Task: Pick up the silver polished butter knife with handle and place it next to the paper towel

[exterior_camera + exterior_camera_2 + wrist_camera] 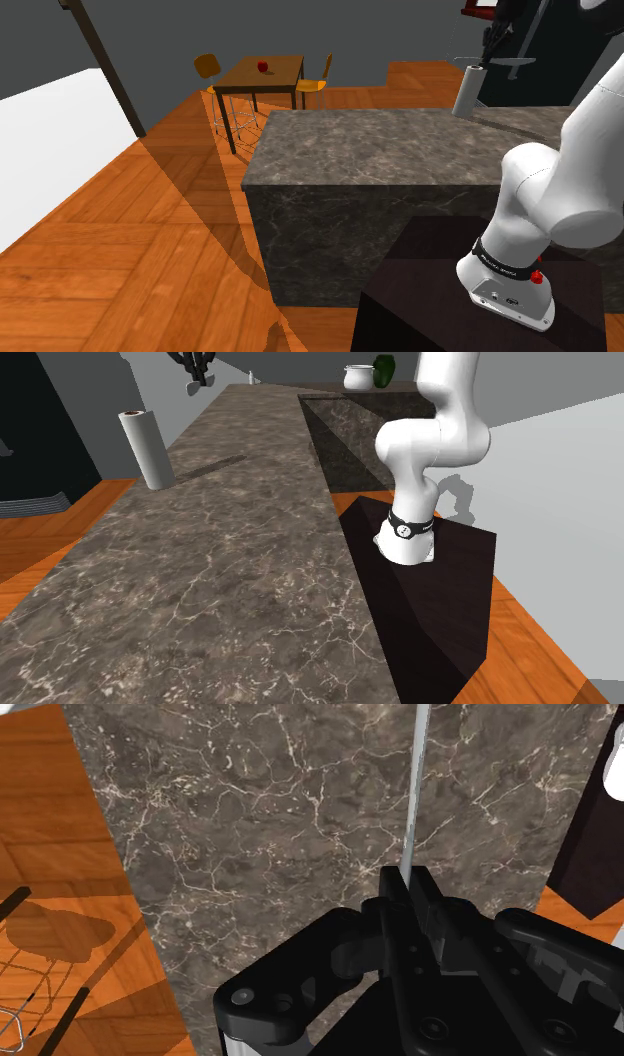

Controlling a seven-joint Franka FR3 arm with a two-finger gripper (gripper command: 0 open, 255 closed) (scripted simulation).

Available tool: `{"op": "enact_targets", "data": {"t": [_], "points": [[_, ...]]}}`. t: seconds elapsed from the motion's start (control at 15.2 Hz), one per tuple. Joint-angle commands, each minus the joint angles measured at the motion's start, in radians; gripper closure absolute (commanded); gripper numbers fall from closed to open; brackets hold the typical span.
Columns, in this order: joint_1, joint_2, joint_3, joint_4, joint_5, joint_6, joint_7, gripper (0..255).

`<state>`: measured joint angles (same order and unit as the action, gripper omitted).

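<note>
- In the wrist view, your gripper (408, 889) has its two black fingers closed on the butter knife (414, 794). They clasp it near one end, and the slim silver length runs straight out ahead of them over the dark marble counter (270, 814). I cannot tell whether the clasped end is the handle or the blade.
- Judge the knife as light and stiff, but thin and polished, so it is slippery. With the hold so near the end, the long free part could pivot between the pads if you swing fast. A grip nearer the middle would sit steadier.
- In the shoulder view, the gripper hangs high over the counter's far end, so the knife is in the air, not on the stone. The paper towel (468, 90) stands upright just below it.
- In the second exterior view, bare counter lies to the roll's right. To my eye that is the spot for laying the knife flat.
</note>
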<state>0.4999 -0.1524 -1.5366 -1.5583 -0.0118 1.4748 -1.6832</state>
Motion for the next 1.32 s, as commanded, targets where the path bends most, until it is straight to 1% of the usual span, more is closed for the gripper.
{"op": "enact_targets", "data": {"t": [0.0, 0.4, 0.53, 0.66, 0.86, 1.25], "points": [[0.094, -0.011, -0.095, 0.036, -0.018, 0.003, -0.011, 255], [-0.051, 0.016, 0.021, -0.072, 0.007, 0.090, -0.037, 255], [-0.085, 0.011, 0.055, -0.105, 0.003, 0.118, -0.036, 255], [-0.108, 0.005, 0.079, -0.137, -0.003, 0.145, -0.034, 255], [-0.126, -0.007, 0.099, -0.182, -0.014, 0.186, -0.030, 255], [-0.137, -0.012, 0.102, -0.264, -0.020, 0.266, -0.033, 255]]}}
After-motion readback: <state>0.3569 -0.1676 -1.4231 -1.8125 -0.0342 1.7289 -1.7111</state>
